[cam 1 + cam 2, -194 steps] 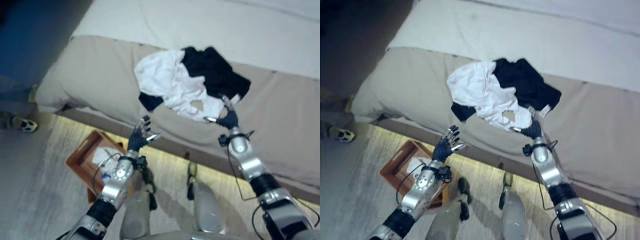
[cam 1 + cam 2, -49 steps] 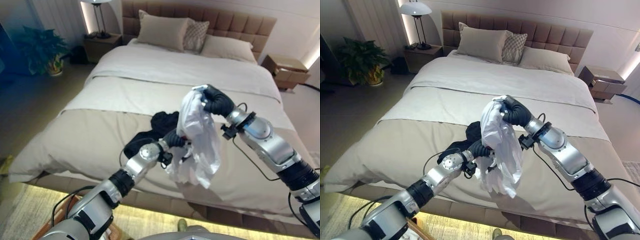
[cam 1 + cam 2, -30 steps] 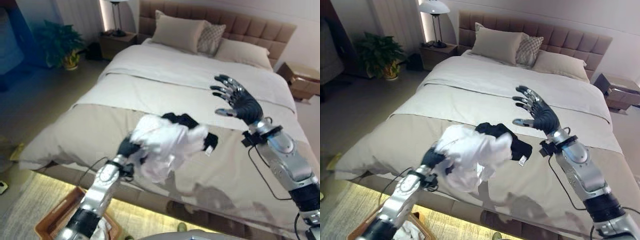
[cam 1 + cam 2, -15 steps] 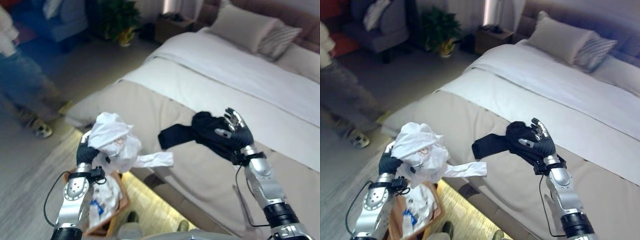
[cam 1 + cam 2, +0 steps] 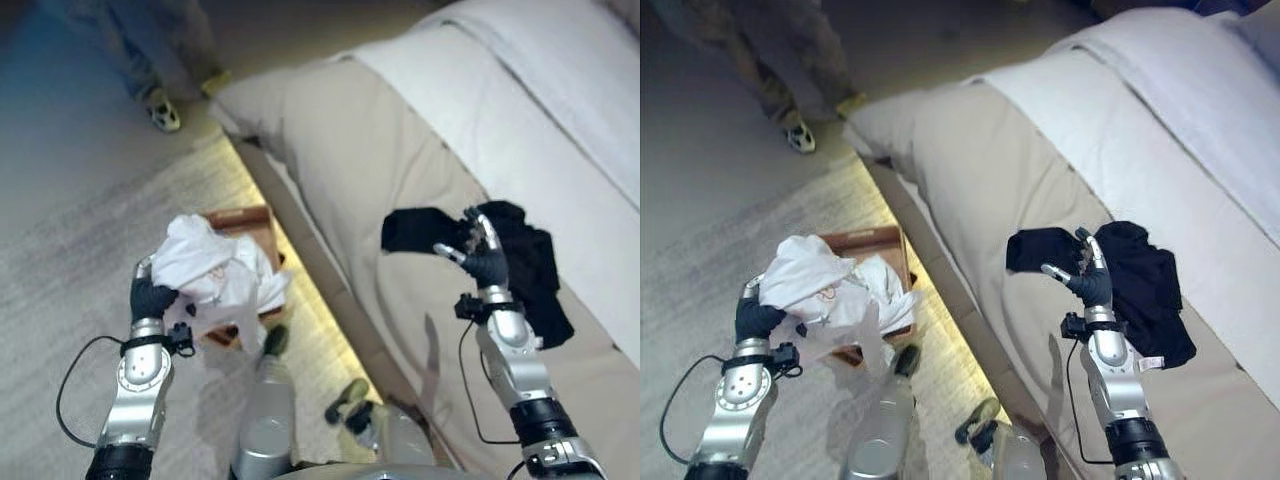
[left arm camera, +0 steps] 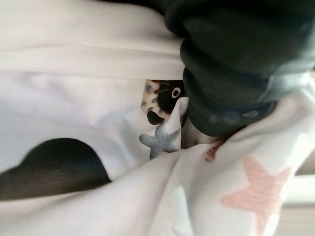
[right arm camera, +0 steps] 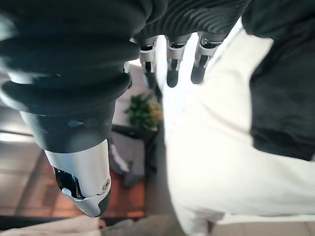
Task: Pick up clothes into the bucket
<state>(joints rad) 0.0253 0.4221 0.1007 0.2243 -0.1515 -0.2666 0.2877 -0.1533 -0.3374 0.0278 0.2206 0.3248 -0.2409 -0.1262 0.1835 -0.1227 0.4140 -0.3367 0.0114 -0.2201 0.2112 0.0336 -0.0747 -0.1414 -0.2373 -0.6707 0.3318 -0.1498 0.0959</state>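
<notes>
White garment (image 5: 215, 268) bunched, no long axis | left hand (image 5: 150, 297) clutching it

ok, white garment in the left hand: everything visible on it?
The white garment is a crumpled, soft-looking bundle of cloth, gripped from its left side by the left hand, whose fingers curl into it. The left wrist view shows pink and grey star prints and a small cartoon patch. It hangs above the brown bucket on the floor beside the bed, a loose end trailing down.
</notes>
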